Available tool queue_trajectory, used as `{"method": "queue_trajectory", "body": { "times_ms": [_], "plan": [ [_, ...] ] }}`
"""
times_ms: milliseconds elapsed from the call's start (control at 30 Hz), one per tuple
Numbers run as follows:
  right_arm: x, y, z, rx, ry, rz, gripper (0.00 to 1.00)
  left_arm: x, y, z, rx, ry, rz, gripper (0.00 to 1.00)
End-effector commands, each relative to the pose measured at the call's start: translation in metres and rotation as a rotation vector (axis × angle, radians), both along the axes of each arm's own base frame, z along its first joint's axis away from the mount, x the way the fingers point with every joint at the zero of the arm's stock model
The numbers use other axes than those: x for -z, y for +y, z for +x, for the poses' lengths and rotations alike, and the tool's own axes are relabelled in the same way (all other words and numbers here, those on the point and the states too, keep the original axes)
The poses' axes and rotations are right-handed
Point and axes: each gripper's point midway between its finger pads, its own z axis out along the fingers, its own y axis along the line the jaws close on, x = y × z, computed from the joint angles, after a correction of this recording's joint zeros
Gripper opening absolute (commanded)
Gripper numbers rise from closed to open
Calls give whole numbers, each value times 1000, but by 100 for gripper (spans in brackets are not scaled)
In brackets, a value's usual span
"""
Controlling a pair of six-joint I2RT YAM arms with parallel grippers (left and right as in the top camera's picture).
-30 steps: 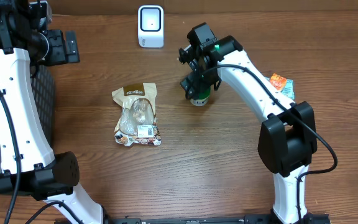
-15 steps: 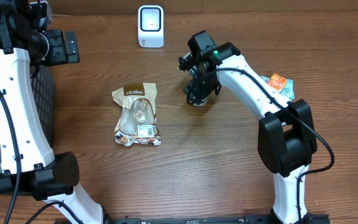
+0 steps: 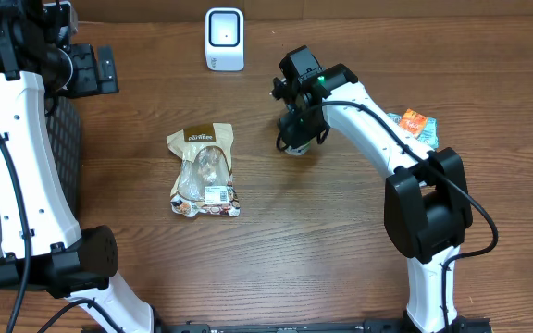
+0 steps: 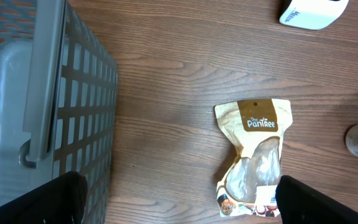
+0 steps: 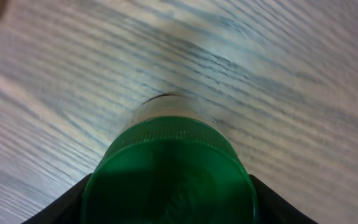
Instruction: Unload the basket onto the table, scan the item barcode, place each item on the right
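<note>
Upright bottle, green ribbed screw cap, seen right of white boxy scanner, robot-ward; long axis vertical. Right gripper set directly above, cap flanked by fingers; cap is gripped. Left gripper held wide, farther off.

Count, tabletop: scanner x1, white; snack pouch x1; bottle x1, green cap; basket x1, grey mesh; orange packet x1 seen, more behind it poss., partly hidden so can't tell; robot arms x2, i.e. left arm + right arm; table x1.
</note>
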Motion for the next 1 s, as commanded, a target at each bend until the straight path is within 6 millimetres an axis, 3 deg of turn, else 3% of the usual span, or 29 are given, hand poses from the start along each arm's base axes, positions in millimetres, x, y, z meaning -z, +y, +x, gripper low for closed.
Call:
{"method": "queue_trajectory", "body": {
  "times_ms": [0, 133, 200, 300, 333, 467, 533, 800, 967],
  "plan": [
    [0, -1, -5, 276, 56, 50, 58, 1, 2, 0, 12, 3, 13, 100],
    [1, -4, -11, 620, 114, 88, 58, 1, 2, 0, 12, 3, 13, 100],
    [1, -2, -9, 713, 117, 110, 67, 1, 2, 0, 12, 3, 13, 100],
    [0, 3, -8, 754, 112, 129, 81, 1, 2, 0, 12, 3, 13, 100],
    [0, 6, -8, 748, 108, 134, 100, 1, 2, 0, 12, 3, 13, 100],
    [0, 8, -7, 741, 91, 128, 100, 1, 2, 0, 12, 3, 13, 99],
    [-1, 7, -3, 670, 66, 117, 100, 1, 2, 0, 12, 3, 13, 99],
    [-2, 2, 4, 114, -10, 13, 100, 1, 2, 0, 12, 3, 13, 100],
    [-2, 0, 6, 52, -26, -8, 100, 1, 1, 0, 13, 3, 13, 100]
  ]
}}
